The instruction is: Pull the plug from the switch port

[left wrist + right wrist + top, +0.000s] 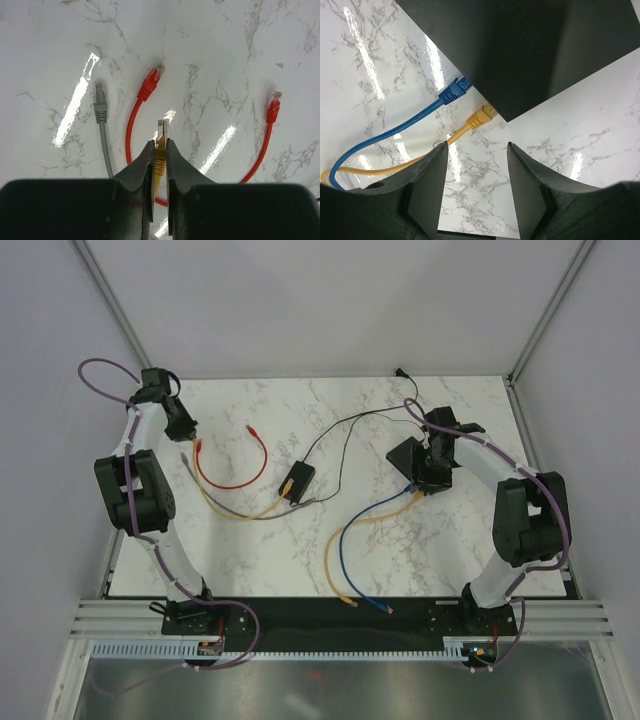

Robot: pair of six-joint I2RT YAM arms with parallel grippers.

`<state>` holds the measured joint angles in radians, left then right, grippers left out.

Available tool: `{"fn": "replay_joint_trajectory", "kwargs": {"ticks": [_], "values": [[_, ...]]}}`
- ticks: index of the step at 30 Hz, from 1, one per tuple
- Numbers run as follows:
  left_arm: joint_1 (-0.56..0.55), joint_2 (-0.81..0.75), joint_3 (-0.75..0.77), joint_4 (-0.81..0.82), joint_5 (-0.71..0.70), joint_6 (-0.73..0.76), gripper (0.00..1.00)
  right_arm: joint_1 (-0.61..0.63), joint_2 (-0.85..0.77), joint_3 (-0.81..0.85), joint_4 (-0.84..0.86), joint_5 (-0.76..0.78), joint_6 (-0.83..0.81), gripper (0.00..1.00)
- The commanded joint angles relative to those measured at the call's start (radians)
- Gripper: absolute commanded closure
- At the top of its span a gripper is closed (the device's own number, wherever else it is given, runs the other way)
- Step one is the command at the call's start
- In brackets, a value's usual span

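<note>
The switch (520,45) is a flat black box under my right arm, seen in the top view (404,457) too. A blue plug (453,92) and a yellow plug (481,118) sit in sockets along its edge. My right gripper (477,146) is open and empty, just short of the yellow plug and slightly right of it, over bare marble; it also shows in the top view (428,482). My left gripper (160,145) is shut on a loose yellow plug (161,134), held above the table at the far left (190,436).
A grey plug (100,101) and a red cable with two plugs (152,82) (273,107) lie under the left gripper. A small black brick (297,480) with thin black cords sits mid-table. Blue and yellow cables (345,540) loop toward the near edge.
</note>
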<state>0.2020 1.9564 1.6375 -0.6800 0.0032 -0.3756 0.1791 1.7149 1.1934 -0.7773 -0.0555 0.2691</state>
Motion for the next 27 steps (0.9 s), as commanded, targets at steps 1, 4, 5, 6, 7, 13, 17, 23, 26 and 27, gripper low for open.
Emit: {"fn": "replay_joint_trajectory", "kwargs": {"ticks": [1, 4, 5, 6, 7, 13, 17, 23, 26, 27], "values": [[0.005, 0.03, 0.048, -0.013, -0.014, 0.038, 0.98, -0.001, -0.051, -0.003, -0.011, 0.006, 0.009, 0.41], [0.008, 0.041, 0.074, -0.044, -0.025, 0.035, 0.82, -0.001, -0.058, 0.0, -0.016, 0.011, 0.009, 0.4], [0.01, 0.042, 0.099, -0.058, -0.034, 0.034, 0.75, -0.001, -0.06, 0.003, -0.016, 0.013, 0.009, 0.39], [0.01, 0.042, 0.111, -0.081, -0.045, 0.017, 0.59, -0.003, -0.06, 0.003, -0.014, 0.011, 0.012, 0.39], [0.008, 0.035, 0.12, -0.116, -0.057, 0.008, 0.5, 0.0, -0.057, 0.009, -0.017, 0.008, 0.01, 0.39], [0.007, -0.069, 0.099, -0.144, -0.026, -0.025, 0.25, -0.001, -0.051, 0.028, -0.019, 0.009, 0.013, 0.39], [0.007, -0.128, 0.082, -0.155, 0.053, -0.042, 0.2, -0.003, -0.051, 0.038, -0.027, 0.016, 0.013, 0.39], [-0.114, -0.215, -0.011, -0.093, 0.352, -0.08, 0.3, -0.023, -0.037, 0.041, -0.028, -0.004, 0.027, 0.38], [-0.25, -0.244, -0.079, -0.006, 0.496, -0.12, 0.33, -0.052, -0.032, 0.051, -0.034, -0.007, 0.033, 0.38], [-0.288, -0.249, -0.091, 0.044, 0.53, -0.132, 0.34, -0.061, -0.031, 0.054, -0.037, -0.012, 0.035, 0.38]]}}
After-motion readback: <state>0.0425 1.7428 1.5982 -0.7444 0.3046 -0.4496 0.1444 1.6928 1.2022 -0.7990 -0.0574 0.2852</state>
